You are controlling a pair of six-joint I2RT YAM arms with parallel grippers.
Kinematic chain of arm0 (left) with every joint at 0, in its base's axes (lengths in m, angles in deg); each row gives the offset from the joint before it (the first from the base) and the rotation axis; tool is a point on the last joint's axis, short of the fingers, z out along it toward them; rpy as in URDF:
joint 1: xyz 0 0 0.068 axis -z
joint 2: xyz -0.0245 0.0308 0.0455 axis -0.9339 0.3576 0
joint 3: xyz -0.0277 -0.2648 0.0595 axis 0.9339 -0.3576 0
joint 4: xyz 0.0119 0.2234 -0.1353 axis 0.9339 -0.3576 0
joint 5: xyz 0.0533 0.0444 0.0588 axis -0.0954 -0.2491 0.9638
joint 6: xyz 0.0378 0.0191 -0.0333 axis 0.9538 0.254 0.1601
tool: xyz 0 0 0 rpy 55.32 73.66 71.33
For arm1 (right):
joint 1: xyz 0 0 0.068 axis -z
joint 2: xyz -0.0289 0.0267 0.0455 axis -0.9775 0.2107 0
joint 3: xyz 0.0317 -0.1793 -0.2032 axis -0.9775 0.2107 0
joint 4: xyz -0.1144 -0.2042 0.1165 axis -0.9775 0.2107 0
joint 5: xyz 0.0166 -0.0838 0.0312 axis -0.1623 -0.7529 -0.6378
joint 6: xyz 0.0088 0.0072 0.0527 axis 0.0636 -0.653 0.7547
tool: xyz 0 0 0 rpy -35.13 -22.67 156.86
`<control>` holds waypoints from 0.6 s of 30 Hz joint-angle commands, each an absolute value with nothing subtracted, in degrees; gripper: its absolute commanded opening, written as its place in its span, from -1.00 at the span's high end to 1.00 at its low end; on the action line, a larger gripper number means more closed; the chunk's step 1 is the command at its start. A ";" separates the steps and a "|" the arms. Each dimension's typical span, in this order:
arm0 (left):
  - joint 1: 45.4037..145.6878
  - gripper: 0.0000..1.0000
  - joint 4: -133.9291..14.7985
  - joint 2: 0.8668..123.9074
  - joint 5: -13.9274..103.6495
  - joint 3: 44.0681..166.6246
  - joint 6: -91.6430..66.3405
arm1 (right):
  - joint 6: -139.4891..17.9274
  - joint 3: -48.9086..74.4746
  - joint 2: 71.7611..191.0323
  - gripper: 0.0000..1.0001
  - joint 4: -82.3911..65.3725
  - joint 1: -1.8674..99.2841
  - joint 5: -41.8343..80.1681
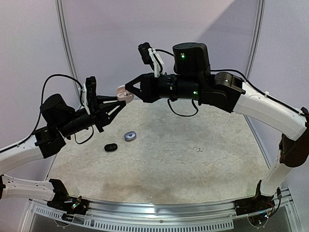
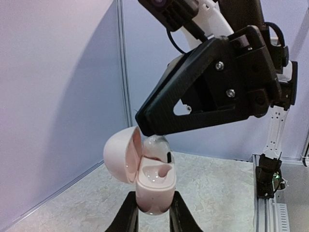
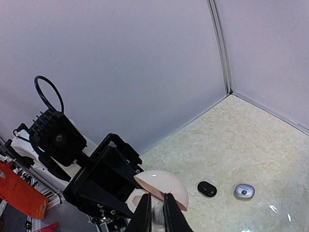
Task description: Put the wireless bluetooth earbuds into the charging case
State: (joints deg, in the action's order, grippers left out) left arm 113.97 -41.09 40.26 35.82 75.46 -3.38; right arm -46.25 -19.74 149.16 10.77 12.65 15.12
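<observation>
1. The left gripper (image 2: 154, 199) is clamped on the lower body of the pink charging case (image 2: 154, 181), holding it in the air with its lid hinged open.
2. The right gripper (image 3: 155, 207), fingers nearly together, pinches a pale earbud (image 2: 155, 146) at the mouth of the case, just above its moulded wells.
3. On the table (image 1: 193, 179), a black case (image 1: 111, 147) and a grey case (image 1: 130, 136) lie near each other, below both grippers.

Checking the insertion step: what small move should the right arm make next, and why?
Probably ease the right gripper toward the open pink case: the earbud at its tips stands proud, not seated, while the left gripper holds the case.
</observation>
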 commanded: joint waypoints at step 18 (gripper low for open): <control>113.61 1.00 -41.00 39.94 39.71 75.56 2.47 | -47.51 -26.79 150.80 0.50 17.57 12.59 13.54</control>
